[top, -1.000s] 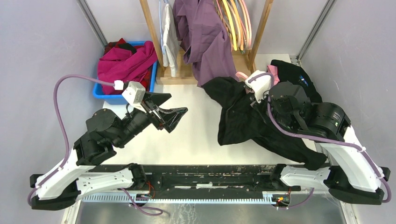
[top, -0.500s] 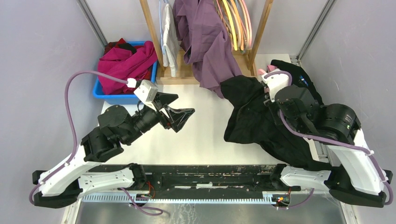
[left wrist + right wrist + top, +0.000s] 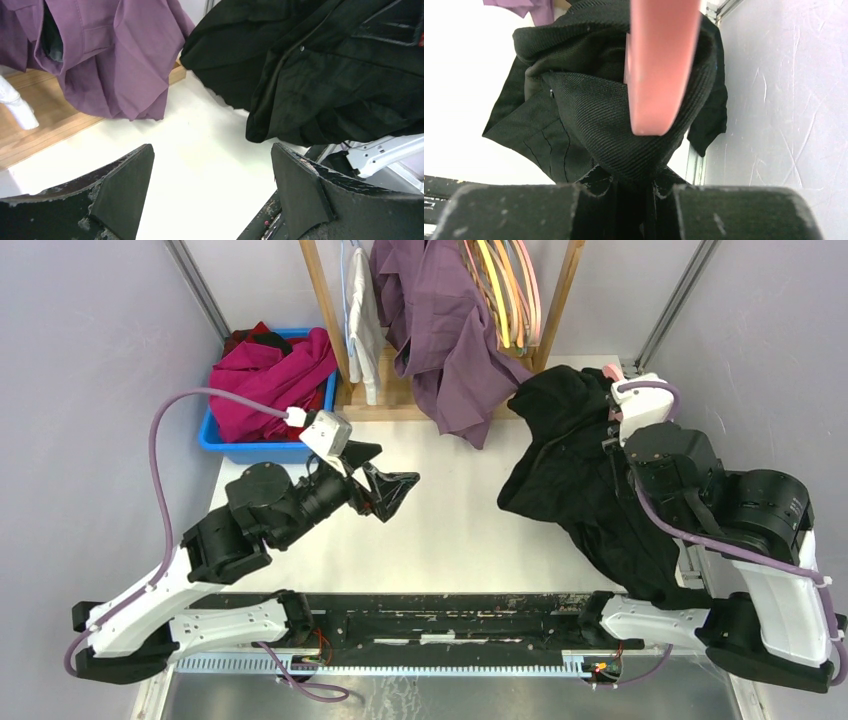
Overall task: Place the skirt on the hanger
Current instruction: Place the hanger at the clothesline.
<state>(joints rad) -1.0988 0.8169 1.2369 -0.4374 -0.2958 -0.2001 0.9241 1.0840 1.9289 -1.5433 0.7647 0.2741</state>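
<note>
The right gripper (image 3: 634, 187) pinches a bunched fold of the black skirt (image 3: 570, 470) just right of the wooden rack (image 3: 325, 310). The pink hanger (image 3: 659, 65) pokes out of the fabric above its jaws. The left gripper (image 3: 210, 150), jaws spread wide, hovers in front of the rack's left post.

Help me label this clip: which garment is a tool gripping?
The black skirt, pinched in the right tool; the purple garment hangs on the rack, the magenta one lies in the blue bin.
</note>
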